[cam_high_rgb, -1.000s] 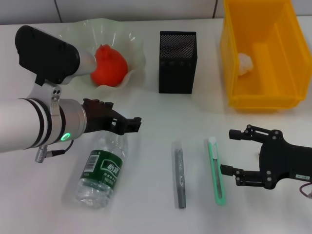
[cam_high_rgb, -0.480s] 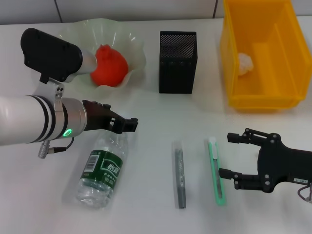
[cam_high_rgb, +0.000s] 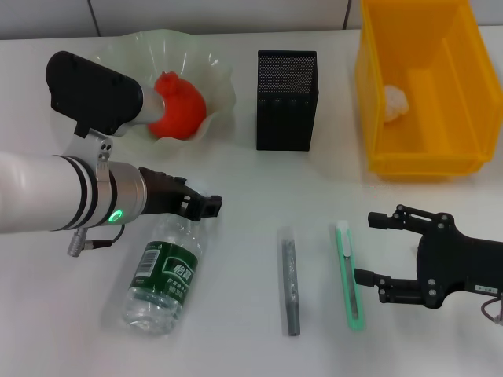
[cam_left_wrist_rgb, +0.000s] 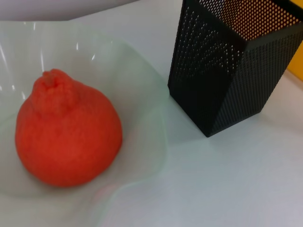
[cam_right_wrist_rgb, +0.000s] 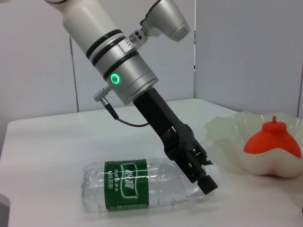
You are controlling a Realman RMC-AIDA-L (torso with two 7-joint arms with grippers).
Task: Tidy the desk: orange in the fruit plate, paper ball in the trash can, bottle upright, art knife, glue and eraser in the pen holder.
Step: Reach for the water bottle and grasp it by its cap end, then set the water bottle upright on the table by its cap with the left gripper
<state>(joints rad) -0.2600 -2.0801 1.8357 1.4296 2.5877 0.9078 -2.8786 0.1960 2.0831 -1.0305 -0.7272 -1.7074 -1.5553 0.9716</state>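
Lowering my left gripper (cam_high_rgb: 211,206) toward the bottle (cam_high_rgb: 165,275), I have eased back and down over the last second, so its tip now sits at the cap end. The bottle lies flat on the bench (cam_high_rgb: 236,259), label up (not yet stood upright). Left fingers: they are parted. The forearm slants down from beside the bottle. My right gripper (cam_high_rgb: 377,247) hovers well off from the bottle, fingers spread and empty.
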